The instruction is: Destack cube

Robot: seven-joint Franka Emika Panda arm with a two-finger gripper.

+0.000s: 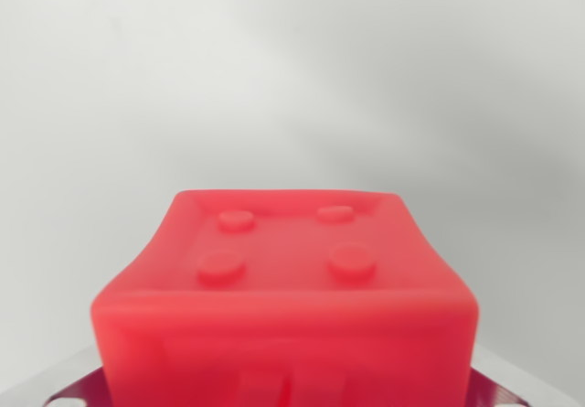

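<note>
Wrist view, the only one I have.

Item: red cube (283,288). It fills the lower middle of the frame, very near the lens. Its top face carries four round studs inside a raised rim, and that face tilts away from me toward the far side. Its near face runs out of the bottom edge. It is roughly as wide as it is deep, so I see no long axis to line up on.

Item: metal parts (498,390), pale, with a red-edged strip, showing at both bottom corners just beside the cube's lower sides. I take these for parts of my gripper fingers.

Fingers: partly visible at both bottom corners. Whether they are released or clamped on the cube, I cannot tell.

Relation that matters: the cube sits dead centre, neither left nor right of the camera axis. I judge it lies between the fingers.

Not shown: any second cube beneath, or the table.

Background: plain grey-white, blurred.

Arm pose: camera looks across the cube's top rather than straight down on it.
</note>
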